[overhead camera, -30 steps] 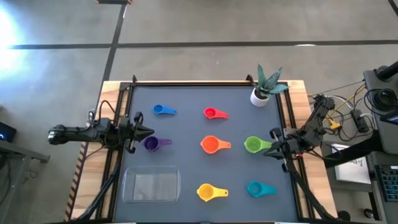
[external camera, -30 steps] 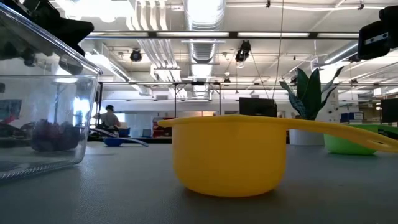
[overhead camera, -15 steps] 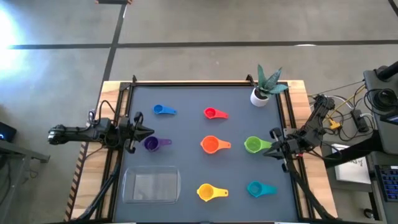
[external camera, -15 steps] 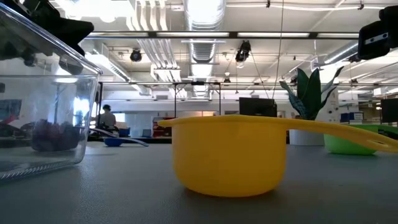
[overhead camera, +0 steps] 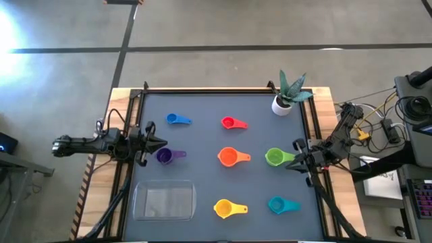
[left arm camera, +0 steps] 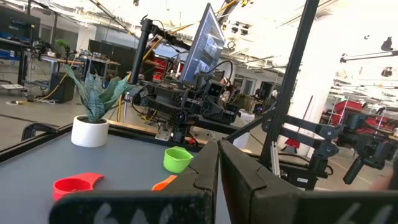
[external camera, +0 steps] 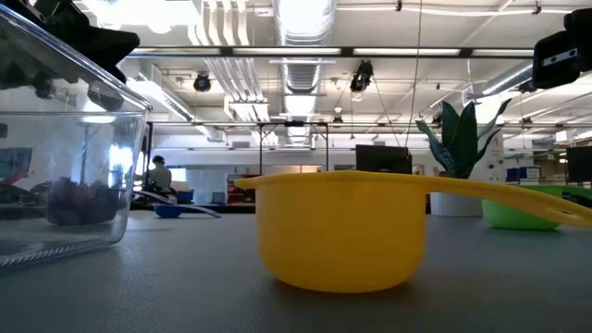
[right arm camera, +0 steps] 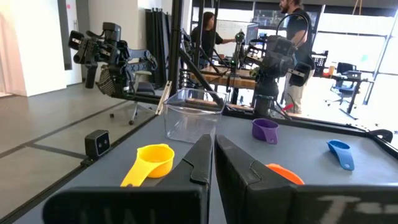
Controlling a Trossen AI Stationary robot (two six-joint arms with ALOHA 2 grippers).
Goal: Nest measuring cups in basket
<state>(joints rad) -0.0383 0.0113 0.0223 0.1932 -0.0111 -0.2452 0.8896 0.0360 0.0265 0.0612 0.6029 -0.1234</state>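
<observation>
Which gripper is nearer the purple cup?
Left. The left gripper sits at the table's left edge, right beside the purple cup. The right gripper is across the table by the green cup, with the orange cup between.

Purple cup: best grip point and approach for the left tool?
Probably the handle: the purple cup sits upright with its flat handle pointing away from the left tool. Come down from above and pinch the handle's edges; the round bowl would slip.
</observation>
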